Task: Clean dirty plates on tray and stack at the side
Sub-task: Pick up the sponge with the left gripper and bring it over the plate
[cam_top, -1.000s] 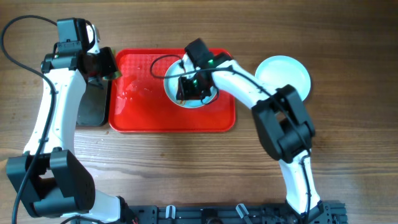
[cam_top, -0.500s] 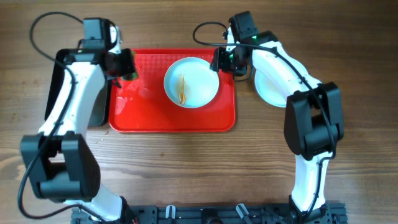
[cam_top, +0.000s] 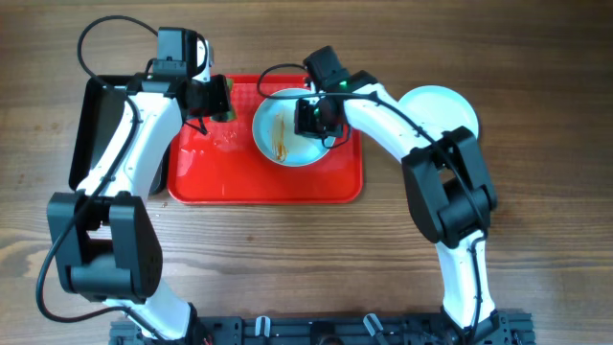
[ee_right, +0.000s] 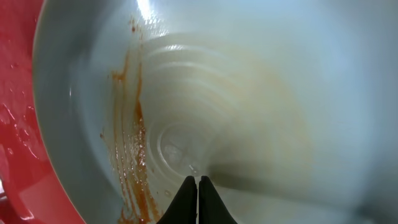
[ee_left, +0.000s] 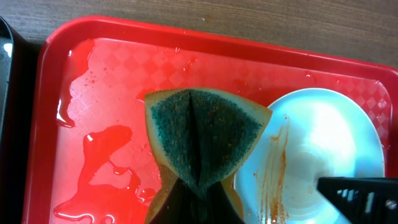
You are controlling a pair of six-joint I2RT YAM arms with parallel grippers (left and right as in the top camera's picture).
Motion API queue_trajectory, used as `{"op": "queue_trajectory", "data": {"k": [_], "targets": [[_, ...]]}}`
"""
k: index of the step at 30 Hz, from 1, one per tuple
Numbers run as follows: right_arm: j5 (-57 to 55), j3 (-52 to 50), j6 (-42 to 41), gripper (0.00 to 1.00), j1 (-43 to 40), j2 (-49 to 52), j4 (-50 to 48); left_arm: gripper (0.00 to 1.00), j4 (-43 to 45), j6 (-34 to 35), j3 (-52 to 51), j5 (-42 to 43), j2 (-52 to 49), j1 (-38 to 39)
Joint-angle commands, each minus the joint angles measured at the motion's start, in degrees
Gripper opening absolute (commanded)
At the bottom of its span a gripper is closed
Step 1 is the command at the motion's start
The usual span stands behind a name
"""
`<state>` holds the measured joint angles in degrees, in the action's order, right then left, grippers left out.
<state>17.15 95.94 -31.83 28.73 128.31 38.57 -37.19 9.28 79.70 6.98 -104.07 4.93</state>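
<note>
— Your left hand (cam_top: 216,99)?
— It grips the folded sponge (ee_left: 202,140) above the wet red tray (cam_top: 263,187), just beside the streaked plate (cam_top: 285,134).
— And the right hand (ee_right: 198,186)?
— Pinched closed, empty, tips over that plate's centre. A second plate (cam_top: 448,110) lies on the worktop (cam_top: 536,240), past the tray's right edge.

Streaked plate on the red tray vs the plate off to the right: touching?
Apart. Overhead view: the streaked plate sits inside the red tray, while the other plate lies on the table beyond the tray's right rim.
</note>
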Motion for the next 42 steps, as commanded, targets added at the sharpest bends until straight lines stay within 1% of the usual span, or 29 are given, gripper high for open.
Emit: {"op": "queue_trajectory", "data": {"k": [1, 2, 3, 5, 8, 10, 14, 20, 22, 26, 30, 33, 36, 39, 40, 42], "targets": [[1.0, -0.4, 1.1, 0.04, 0.1, 1.7, -1.0, 0.04, 0.4, 0.6, 0.9, 1.1, -1.0, 0.1], [2.9, -0.4, 3.1, 0.06, 0.1, 1.7, -2.1, 0.04, 0.4, 0.6, 0.9, 1.2, -1.0, 0.1], [5.2, 0.0, 5.0, 0.24, -0.2, 1.5, -2.5, 0.04, 0.4, 0.6, 0.9, 1.1, -1.0, 0.1], [5.7, 2.5, 6.6, 0.41, -1.4, 0.3, 0.2, 0.04, 0.3, 0.6, 0.9, 1.1, -1.0, 0.1], [4.3, 5.7, 7.8, 0.54, -4.3, -2.3, 4.0, 0.04, 0.3, 0.6, 0.9, 1.1, -1.0, 0.1], [0.8, 6.4, 7.6, 0.57, -7.2, -3.0, 7.3, 0.04, 0.3, 0.6, 0.9, 1.2, -1.0, 0.1], [-5.0, 5.6, 7.6, 0.57, -8.6, -2.1, 10.4, 0.04, 0.3, 0.6, 0.9, 1.1, -1.0, 0.1], [-3.4, 5.6, 5.2, 0.51, -6.8, 0.9, 10.7, 0.04, 0.4, 0.5, 0.9, 1.1, -1.0, 0.1], [-3.5, 5.6, 4.7, 0.46, -5.2, 2.1, 10.0, 0.04, 0.4, 0.5, 0.9, 1.1, -1.0, 0.1], [-3.5, 5.6, 3.7, 0.43, -2.8, 3.6, 8.8, 0.04, 0.3, 0.5, 0.9, 1.1, -1.0, 0.1], [-3.7, 5.6, 3.5, 0.35, -1.5, 3.7, 8.3, 0.04, 0.3, 0.5, 0.9, 1.1, -1.0, 0.1], [-3.0, 5.6, 4.0, 0.23, 0.0, 3.7, 7.5, 0.04, 0.4, 0.5, 0.9, 1.6, -1.0, 0.1], [-3.1, 5.6, 5.1, 0.18, 2.0, 3.7, 5.6, 0.04, 0.4, 0.1, 0.9, 2.4, -1.1, 0.1], [-3.0, 5.6, 6.3, 0.06, 2.6, 3.7, 4.4, 0.04, 0.3, -0.1, 0.9, 3.0, -2.6, 0.1], [-3.0, 5.6, 6.3, 0.04, 2.6, 3.7, 4.2, 0.04, 0.3, -0.8, 0.9, 3.6, -3.9, 0.1], [-3.0, 5.6, 6.4, 0.04, 2.6, 3.8, 4.1, 0.04, 0.1, -3.4, 0.8, 5.7, -6.2, 0.1]]}}
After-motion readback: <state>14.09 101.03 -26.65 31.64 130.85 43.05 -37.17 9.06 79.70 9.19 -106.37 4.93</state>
